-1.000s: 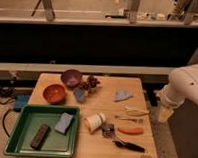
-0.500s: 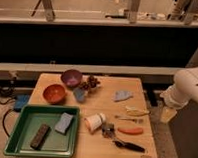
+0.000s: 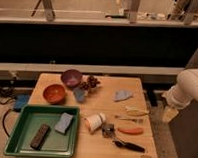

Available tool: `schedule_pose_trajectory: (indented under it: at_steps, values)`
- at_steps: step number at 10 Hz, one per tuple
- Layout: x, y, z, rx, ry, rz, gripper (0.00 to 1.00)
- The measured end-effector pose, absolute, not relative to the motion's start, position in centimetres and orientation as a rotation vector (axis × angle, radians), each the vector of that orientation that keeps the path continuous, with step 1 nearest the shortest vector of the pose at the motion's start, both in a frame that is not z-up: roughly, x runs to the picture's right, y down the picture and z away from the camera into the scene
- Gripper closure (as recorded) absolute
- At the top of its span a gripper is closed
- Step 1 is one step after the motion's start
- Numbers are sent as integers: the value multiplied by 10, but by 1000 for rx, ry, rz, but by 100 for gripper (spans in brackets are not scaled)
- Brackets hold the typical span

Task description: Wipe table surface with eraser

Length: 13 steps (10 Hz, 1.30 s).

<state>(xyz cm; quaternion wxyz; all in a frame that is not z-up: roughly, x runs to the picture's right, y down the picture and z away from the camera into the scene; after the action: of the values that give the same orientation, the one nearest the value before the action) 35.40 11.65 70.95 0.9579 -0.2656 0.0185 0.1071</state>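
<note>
The tan wooden table surface (image 3: 107, 108) fills the middle of the camera view. The eraser (image 3: 39, 136), a dark oblong block, lies in the left part of a green tray (image 3: 19, 150) at the table's front left. A blue-grey sponge (image 3: 64, 122) lies next to it in the tray. My gripper (image 3: 169, 115) hangs at the end of the white arm (image 3: 191, 87), off the table's right edge and apart from everything on it. It is far from the eraser.
On the table are an orange bowl (image 3: 54, 93), a purple bowl (image 3: 71, 77), a dark fruit cluster (image 3: 91, 83), a blue cloth (image 3: 122, 95), a tipped white cup (image 3: 95, 121), a carrot-like piece (image 3: 130, 130) and a black-handled tool (image 3: 127, 144). A dark rail runs behind.
The arm and gripper have drawn slightly to the right, away from the table's edge. Nothing on the table has moved.
</note>
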Motion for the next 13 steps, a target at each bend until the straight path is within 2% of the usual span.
schedule_pose_trajectory:
  at_steps: [13]
  values:
    - [369,110,732,-515,37,276,20]
